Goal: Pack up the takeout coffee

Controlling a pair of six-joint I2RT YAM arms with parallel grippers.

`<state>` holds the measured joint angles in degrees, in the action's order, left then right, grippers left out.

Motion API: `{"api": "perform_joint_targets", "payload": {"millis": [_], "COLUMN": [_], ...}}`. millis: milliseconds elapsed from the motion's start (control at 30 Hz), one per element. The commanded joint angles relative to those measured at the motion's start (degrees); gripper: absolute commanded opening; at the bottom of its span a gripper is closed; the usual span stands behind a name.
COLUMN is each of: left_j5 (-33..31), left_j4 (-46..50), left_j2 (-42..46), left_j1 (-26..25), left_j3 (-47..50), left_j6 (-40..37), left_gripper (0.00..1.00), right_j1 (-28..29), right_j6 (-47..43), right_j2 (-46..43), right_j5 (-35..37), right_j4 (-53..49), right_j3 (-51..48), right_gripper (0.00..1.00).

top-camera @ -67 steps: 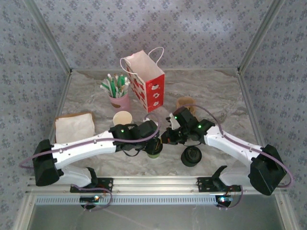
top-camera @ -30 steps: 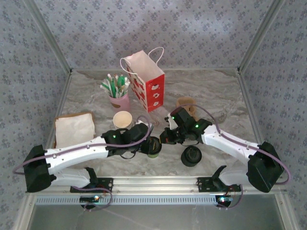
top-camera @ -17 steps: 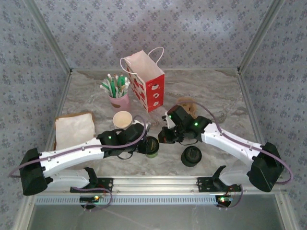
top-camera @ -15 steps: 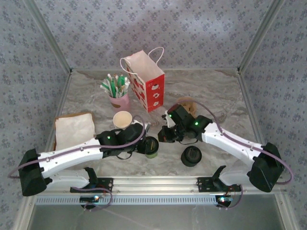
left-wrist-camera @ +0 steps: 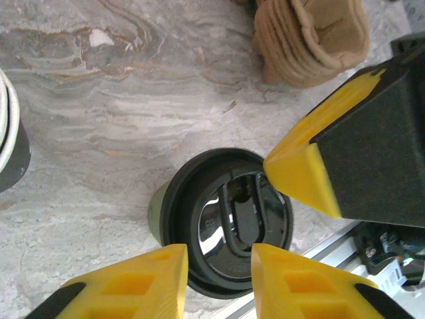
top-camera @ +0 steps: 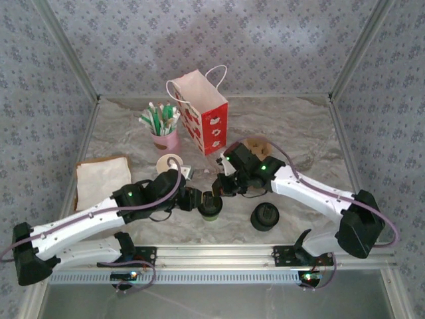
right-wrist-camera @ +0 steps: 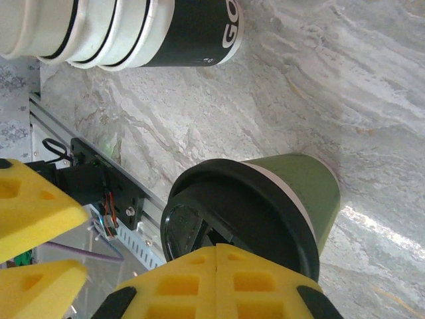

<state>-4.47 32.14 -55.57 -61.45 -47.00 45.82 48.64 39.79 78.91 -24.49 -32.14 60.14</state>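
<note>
Marble tabletop (top-camera: 292,126) bears takeout coffee (top-camera: 210,207); floral grey-blue walls (top-camera: 265,40), aluminium posts (top-camera: 68,50).

The takeout coffee (top-camera: 210,206) had olive-green sides under a glossy black lid. It stood on a table (top-camera: 299,133) of pale grey marble veined with beige and brown. The walls (top-camera: 265,40) wore a blue-grey paper with a small repeating floral print. The paper bag (top-camera: 202,119) was white with a red side dotted with white motifs. A pink cup (top-camera: 165,141) held green and white straws. The stacked cups (right-wrist-camera: 119,26) were white with black bands, the pile of lids (top-camera: 264,216) black, and the sleeves (left-wrist-camera: 312,40) tan. The left gripper (left-wrist-camera: 216,266) and right gripper (right-wrist-camera: 218,276) had bright yellow pads on black.
</note>
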Motion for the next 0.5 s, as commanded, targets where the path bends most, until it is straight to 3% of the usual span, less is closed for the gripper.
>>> {"api": "perform_joint_targets", "payload": {"millis": [0, 467], "left_j5": [1.14, 2.31], "left_j4": [-0.04, -4.21], "left_j2": [-1.65, -9.47], "left_j1": [0.37, 0.98], "left_j3": [0.91, 4.52], "left_j6": [0.42, 1.68], "left_gripper": [0.29, 0.2], "right_j1": [0.82, 1.82], "right_j6": [-1.21, -2.13], "right_j2": [0.83, 2.49], "right_j5": [-1.17, 3.61], "right_j4": [-0.81, -2.04], "right_j3": [1.76, -1.52], "right_gripper": [0.07, 0.07]}}
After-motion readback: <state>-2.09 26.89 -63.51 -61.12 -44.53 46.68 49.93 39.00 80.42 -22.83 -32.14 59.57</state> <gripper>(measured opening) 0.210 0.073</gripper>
